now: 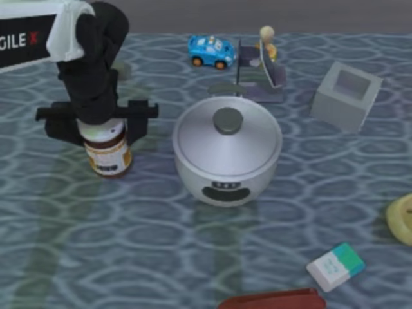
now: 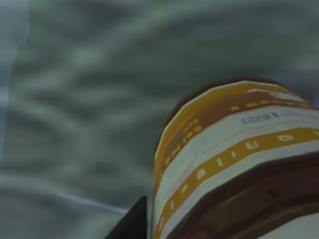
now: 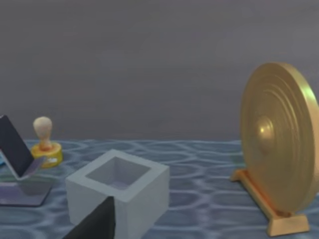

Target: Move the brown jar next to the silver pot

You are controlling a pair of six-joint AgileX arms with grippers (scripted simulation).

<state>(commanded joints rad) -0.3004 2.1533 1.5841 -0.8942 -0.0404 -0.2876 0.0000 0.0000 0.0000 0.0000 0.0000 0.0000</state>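
Observation:
The brown jar (image 1: 108, 154), dark brown with a yellow-orange and white label, stands upright on the patterned cloth, left of the silver pot (image 1: 226, 149) with a gap between them. My left gripper (image 1: 106, 132) reaches down from above and is shut on the jar's top; its lid is hidden under the gripper. The jar's label (image 2: 234, 154) shows in the lower right of the left wrist view. The pot has a domed lid, a grey knob (image 1: 228, 120) and a dark oval panel facing the front. My right gripper (image 3: 99, 224) is out of the top view, parked near the grey cube.
Behind the pot are a blue toy car (image 1: 211, 51), a dark stand (image 1: 261, 74) and a yellow wooden stamp (image 1: 267, 40). A grey open cube (image 1: 346, 95) sits back right. A golden disc (image 1: 402, 219), a white-teal box (image 1: 335, 266) and a red object (image 1: 273, 300) lie front right.

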